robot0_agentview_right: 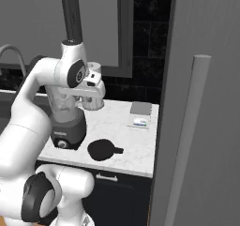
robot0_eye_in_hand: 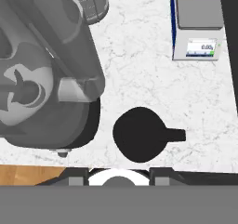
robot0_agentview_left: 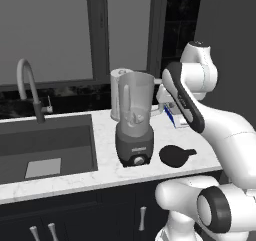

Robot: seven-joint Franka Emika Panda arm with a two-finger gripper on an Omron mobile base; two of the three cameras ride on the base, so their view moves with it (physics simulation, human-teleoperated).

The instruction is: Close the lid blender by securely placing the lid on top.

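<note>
My inventory, colours only | lid [robot0_eye_in_hand: 139,135]: plain black | blender [robot0_agentview_left: 134,125]: translucent grey jar, dark grey base | counter [robot0_eye_in_hand: 139,65]: white marble, faint grey veining | scale [robot0_eye_in_hand: 197,23]: grey platform, white body, blue edge | sink [robot0_agentview_left: 45,147]: dark grey | faucet [robot0_agentview_left: 27,87]: grey and black | cabinets [robot0_agentview_left: 100,210]: dark navy, silver handles | floor [robot0_eye_in_hand: 28,174]: orange-brown wood.

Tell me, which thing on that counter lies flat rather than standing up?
The black blender lid, flat on the marble right of the blender, tab pointing away from it. The blender and the white cylinder behind it stand upright.
</note>
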